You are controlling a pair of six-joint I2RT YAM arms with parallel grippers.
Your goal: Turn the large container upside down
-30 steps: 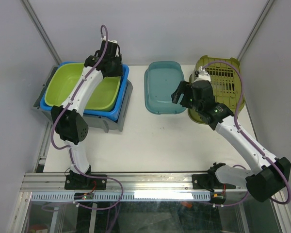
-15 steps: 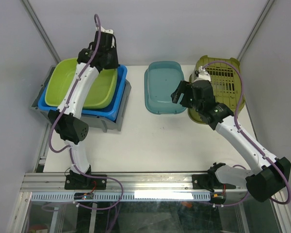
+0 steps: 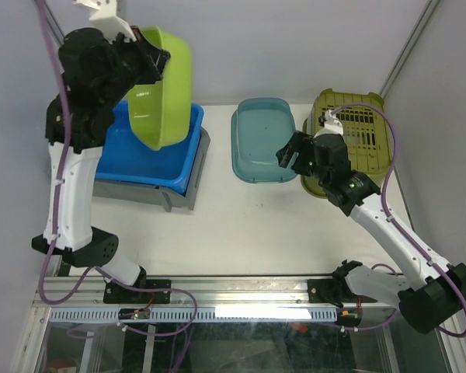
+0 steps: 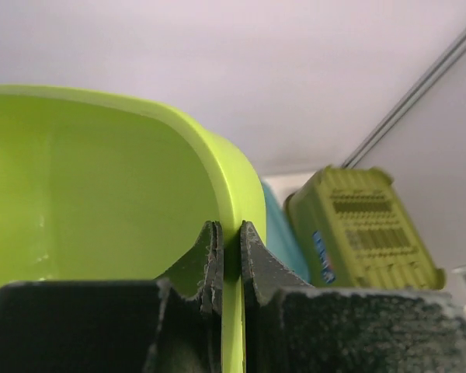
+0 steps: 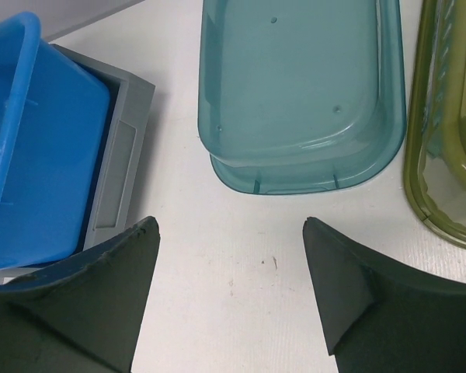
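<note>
The lime green tub hangs in the air, tipped on its side above the blue tub at the left. My left gripper is shut on its rim; in the left wrist view the gripper pinches the green tub's edge between both pads. The blue tub sits nested in a grey container. My right gripper is open and empty, hovering over bare table below the teal container; the right wrist view shows that gripper wide apart.
An olive slatted basket lies at the back right, under the right arm. It also shows in the left wrist view and the right wrist view. The teal container, blue tub and grey container show there too.
My left arm has lifted the green tub out of the blue tub and tipped it onto its side. The right arm has shifted only slightly.
</note>
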